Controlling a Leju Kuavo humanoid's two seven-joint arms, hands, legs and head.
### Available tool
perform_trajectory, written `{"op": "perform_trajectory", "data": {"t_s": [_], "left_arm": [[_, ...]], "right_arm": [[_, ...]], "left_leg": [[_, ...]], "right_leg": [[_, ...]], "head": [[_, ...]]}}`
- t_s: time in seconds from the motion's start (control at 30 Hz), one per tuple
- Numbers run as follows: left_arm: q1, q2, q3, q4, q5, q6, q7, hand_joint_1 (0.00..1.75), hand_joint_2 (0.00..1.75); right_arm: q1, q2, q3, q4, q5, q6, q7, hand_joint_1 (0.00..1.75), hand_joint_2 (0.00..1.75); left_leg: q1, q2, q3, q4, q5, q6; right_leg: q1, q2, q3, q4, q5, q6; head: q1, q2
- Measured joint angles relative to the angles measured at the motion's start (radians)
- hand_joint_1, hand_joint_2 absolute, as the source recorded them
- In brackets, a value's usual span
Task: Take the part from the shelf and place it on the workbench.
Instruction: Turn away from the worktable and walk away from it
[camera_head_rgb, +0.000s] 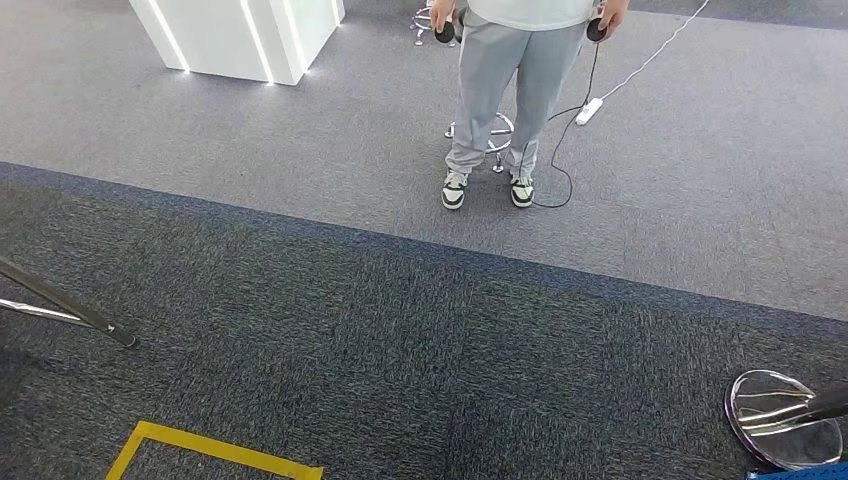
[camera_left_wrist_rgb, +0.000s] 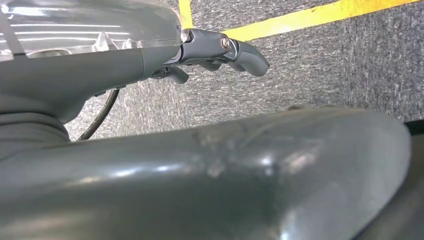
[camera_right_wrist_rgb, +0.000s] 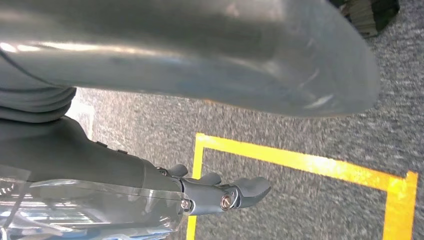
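My left hand (camera_left_wrist_rgb: 220, 50) hangs low over grey carpet, its dark fingers lying loosely outstretched with nothing in them, close to a yellow tape line (camera_left_wrist_rgb: 310, 17). In the right wrist view my right hand (camera_right_wrist_rgb: 222, 192) hangs the same way above a yellow tape corner (camera_right_wrist_rgb: 205, 142) on the floor, fingers apart and holding nothing.
A person in grey trousers (camera_head_rgb: 500, 90) stands ahead holding dark controllers, in front of a chrome stool base (camera_head_rgb: 497, 135). A white pedestal (camera_head_rgb: 240, 35) stands far left, a power strip (camera_head_rgb: 588, 110) lies far right. A dark stand leg (camera_head_rgb: 70, 305) is at left, a shiny round base (camera_head_rgb: 785, 418) at lower right.
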Motion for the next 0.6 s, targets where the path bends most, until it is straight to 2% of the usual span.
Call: {"op": "perform_trajectory", "data": {"t_s": [0.03,0.1,0.13,0.2,0.3,0.37,0.43,0.47,0.5,0.53,0.6], "left_arm": [[0.0,0.0,0.0,0.0,0.0,0.0,0.002,0.0,0.0],[-0.001,0.0,0.001,0.0,0.0,0.0,0.006,0.0,0.0],[-0.001,0.0,0.002,0.0,-0.001,0.001,0.007,0.0,0.0],[-0.002,0.001,0.003,0.0,-0.002,0.001,0.009,0.0,0.0],[-0.003,0.001,0.003,0.0,-0.007,0.001,0.013,0.0,0.0],[-0.003,0.001,0.003,0.0,-0.011,0.001,0.015,0.0,0.0],[-0.002,0.001,0.003,0.0,-0.012,0.0,0.016,0.0,0.0],[-0.002,0.001,0.003,0.0,-0.013,0.0,0.017,0.0,0.0],[-0.002,0.001,0.003,0.0,-0.013,0.0,0.018,0.0,0.0],[-0.002,0.001,0.003,0.0,-0.014,0.0,0.019,0.0,0.0],[-0.002,0.0,0.003,0.0,-0.014,0.0,0.019,0.0,0.0]], "right_arm": [[0.0,0.0,0.0,0.0,0.0,0.0,0.003,0.0,0.0],[-0.001,0.0,-0.001,0.0,0.0,0.001,0.006,0.0,0.0],[-0.001,0.001,-0.001,0.0,0.001,0.001,0.007,0.0,0.0],[-0.001,0.001,-0.002,0.0,0.001,0.002,0.008,0.0,0.0],[0.0,0.001,-0.002,0.0,0.003,0.005,0.008,0.0,0.0],[-0.001,0.0,-0.002,0.0,0.004,0.005,0.007,0.0,0.0],[-0.001,0.0,-0.003,0.0,0.006,0.006,0.008,0.0,0.0],[-0.001,0.0,-0.003,0.0,0.006,0.006,0.008,0.0,0.0],[0.0,0.0,-0.003,0.0,0.006,0.007,0.009,0.0,0.0],[0.0,0.0,-0.003,0.0,0.007,0.007,0.01,0.0,0.0],[0.0,-0.001,-0.006,0.0,0.007,0.007,0.012,0.0,0.0]], "left_leg": [[0.0,-0.001,0.017,-0.038,0.031,0.002],[-0.001,-0.013,0.08,-0.177,0.102,0.01],[-0.002,-0.021,0.104,-0.233,0.123,0.014],[-0.005,-0.031,0.12,-0.278,0.131,0.02],[-0.005,-0.022,0.123,-0.291,0.141,0.037],[-0.002,-0.012,0.125,-0.298,0.148,0.048],[-0.004,-0.004,0.122,-0.298,0.148,0.052],[-0.005,0.0,0.121,-0.298,0.148,0.052],[-0.005,0.004,0.121,-0.297,0.147,0.051],[-0.005,0.006,0.122,-0.297,0.147,0.05],[-0.004,0.011,0.125,-0.295,0.143,0.045]], "right_leg": [[0.0,0.005,0.002,0.001,0.0,0.0],[0.002,0.015,0.004,0.003,-0.002,0.004],[0.002,0.019,0.003,0.005,-0.003,0.007],[0.002,0.026,-0.001,0.007,-0.002,0.018],[-0.001,0.024,-0.007,0.019,-0.01,0.035],[-0.003,0.011,-0.042,0.096,-0.06,0.043],[-0.006,0.003,-0.106,0.229,-0.125,0.051],[-0.008,0.002,-0.129,0.277,-0.14,0.054],[-0.01,0.0,-0.136,0.292,-0.135,0.056],[-0.012,-0.003,-0.123,0.266,-0.111,0.058],[-0.015,-0.017,-0.055,0.131,-0.045,0.058]], "head": [[0.0,0.0],[0.0,0.0],[0.0,0.0],[0.001,0.0],[0.002,0.0],[0.003,0.0],[0.004,0.0],[0.004,0.0],[0.004,0.0],[0.004,0.0],[0.004,0.0]]}}
